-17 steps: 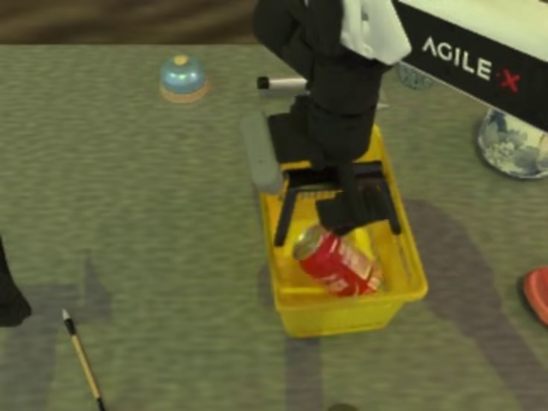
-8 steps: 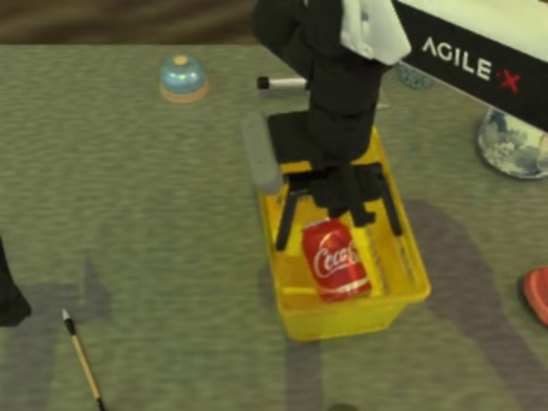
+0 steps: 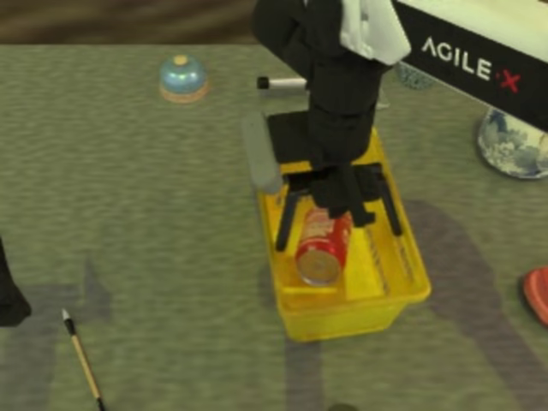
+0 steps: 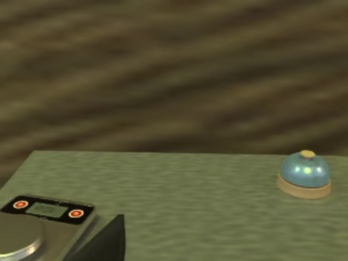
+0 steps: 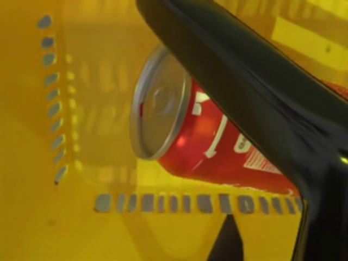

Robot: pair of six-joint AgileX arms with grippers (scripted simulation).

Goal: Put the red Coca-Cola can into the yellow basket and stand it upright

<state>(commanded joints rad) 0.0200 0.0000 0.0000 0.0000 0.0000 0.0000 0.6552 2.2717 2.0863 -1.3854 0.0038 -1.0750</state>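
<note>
Right gripper (image 3: 336, 208) open over tilted red Coca-Cola can (image 3: 323, 242) inside yellow basket (image 3: 409, 282); wrist view shows silver end.

From my left wrist I see the green mottled table (image 4: 179, 206) running off to a blurred brown striped backdrop behind its far edge. A blue dome call bell (image 4: 304, 174) with a small gold button on top sits on a tan base, alone on the cloth. Well apart from it, at the other side of the picture, a grey digital scale (image 4: 38, 225) shows its round silver pan, a black panel, small display, two red buttons. A dark wedge (image 4: 103, 244) pokes in beside the scale; can't tell what it is.
</note>
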